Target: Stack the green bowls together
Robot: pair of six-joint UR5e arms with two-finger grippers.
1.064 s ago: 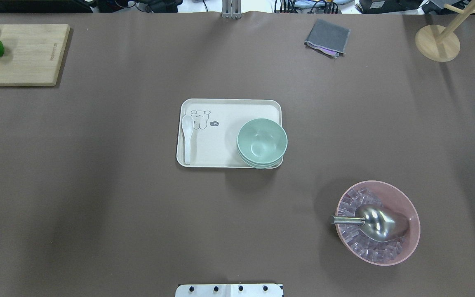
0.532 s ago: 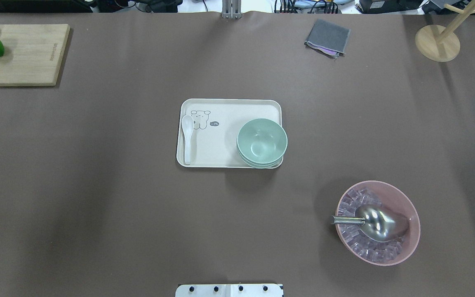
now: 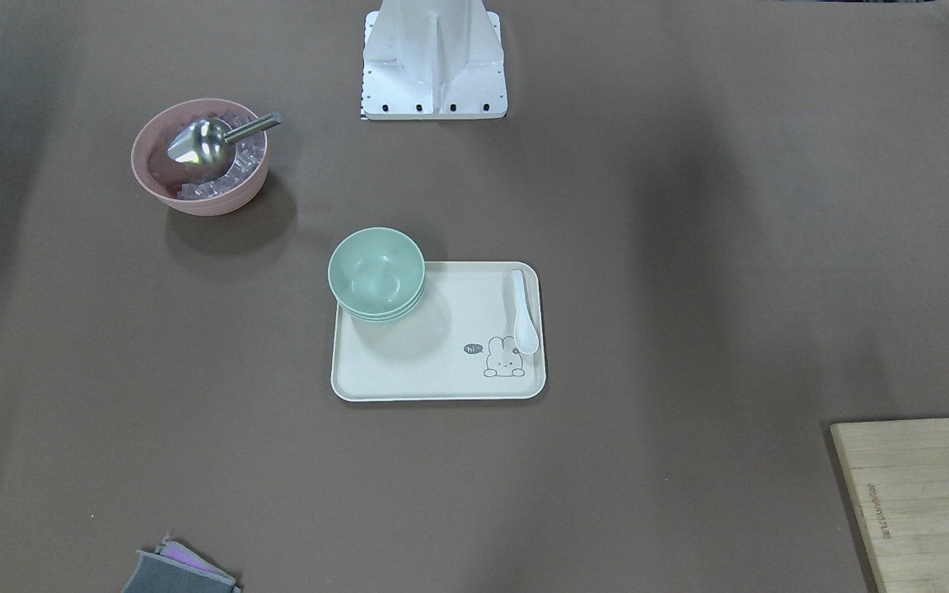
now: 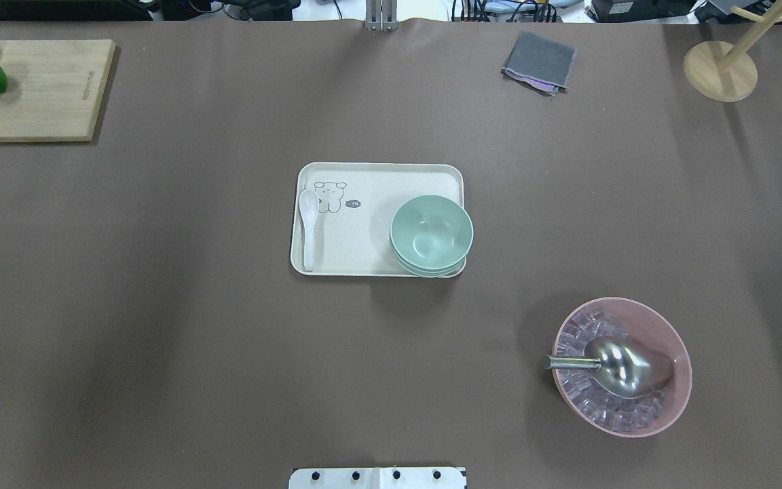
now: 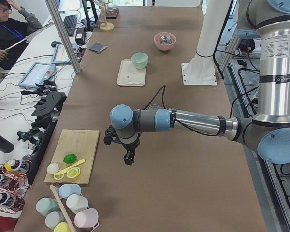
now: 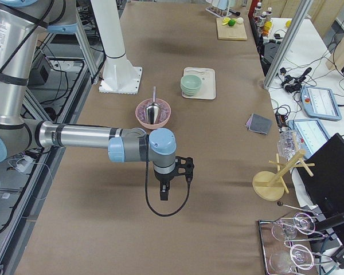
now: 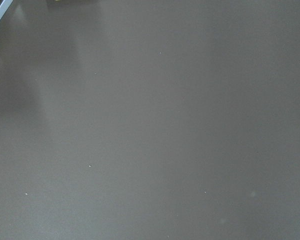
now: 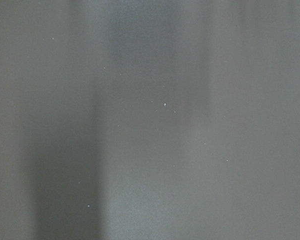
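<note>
The green bowls (image 4: 431, 235) sit nested in one stack on the cream tray (image 4: 364, 217), at its corner nearest the pink bowl; the same stack (image 3: 376, 274) shows in the front-facing view and small in both side views (image 5: 140, 60) (image 6: 191, 85). My left gripper (image 5: 129, 158) hangs over bare table near the cutting board, far from the stack. My right gripper (image 6: 164, 193) hangs over bare table beyond the pink bowl. Both show only in the side views, so I cannot tell whether they are open or shut. The wrist views hold only brown tabletop.
A white spoon (image 4: 308, 227) lies on the tray's other end. A pink bowl (image 4: 622, 367) of ice cubes holds a metal scoop. A cutting board (image 4: 31, 88) with fruit, a grey cloth (image 4: 539, 62) and a wooden rack base (image 4: 719, 70) lie at the far edge.
</note>
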